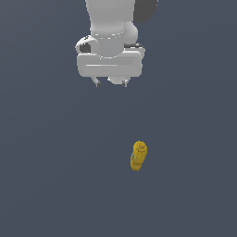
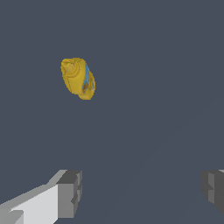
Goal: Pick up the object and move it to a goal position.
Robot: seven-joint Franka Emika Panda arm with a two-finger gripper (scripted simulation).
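The object is a small mustard-yellow bottle (image 1: pixel 138 156) with a narrower cap end and a blue-red label. It stands or lies on the dark grey floor, below and to the exterior view's right of my gripper (image 1: pixel 111 84). The white gripper hangs well clear of it, fingers pointing down. In the wrist view the bottle (image 2: pixel 78 78) shows apart from the fingers, and my gripper (image 2: pixel 140 192) is open and empty, with its two grey pads (image 2: pixel 70 192) wide apart.
A plain dark grey surface (image 1: pixel 55 176) fills both views. The white arm (image 1: pixel 111 23) rises out of the top of the exterior view.
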